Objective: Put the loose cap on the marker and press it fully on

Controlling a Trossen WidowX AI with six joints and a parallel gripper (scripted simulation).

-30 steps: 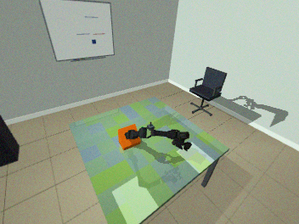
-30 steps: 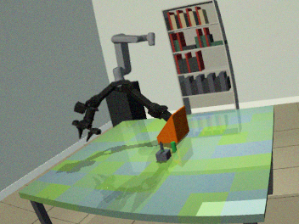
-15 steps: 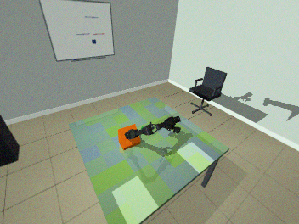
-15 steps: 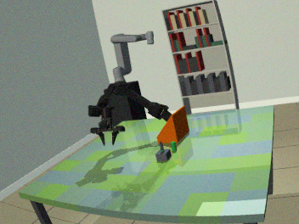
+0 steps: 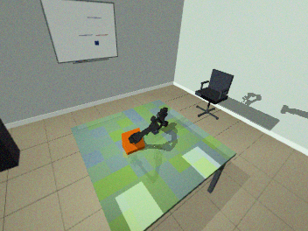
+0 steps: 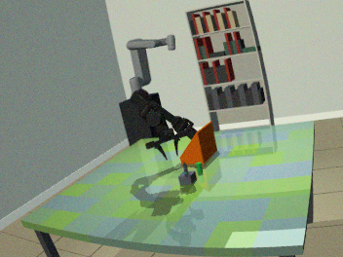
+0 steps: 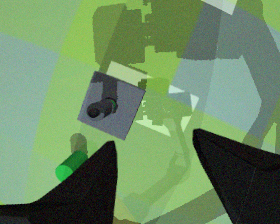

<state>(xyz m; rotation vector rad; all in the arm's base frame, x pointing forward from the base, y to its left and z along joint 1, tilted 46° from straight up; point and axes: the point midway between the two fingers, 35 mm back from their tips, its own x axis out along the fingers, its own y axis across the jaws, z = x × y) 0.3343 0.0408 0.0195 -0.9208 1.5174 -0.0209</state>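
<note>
The grey holder block (image 6: 188,179) (image 7: 119,111) stands on the patchwork green table (image 6: 97,211) (image 5: 144,199) with the dark marker (image 6: 185,167) (image 7: 95,111) upright in it. The green cap (image 6: 199,167) (image 7: 70,166) stands loose on the table close beside the block. My gripper (image 6: 165,147) (image 7: 154,141) (image 5: 163,113) is open and empty. It hangs above the table and looks down; in the wrist view the block lies ahead and left of the fingers, and the cap is partly hidden by the left finger. I cannot make out the block or the cap in the top view.
The arm's orange base (image 6: 201,145) (image 5: 132,142) stands just behind the block and cap. Off the table are a bookshelf (image 6: 229,60), a grey arm (image 6: 141,55) on a dark cabinet, an office chair (image 5: 214,91) and a whiteboard (image 5: 80,28).
</note>
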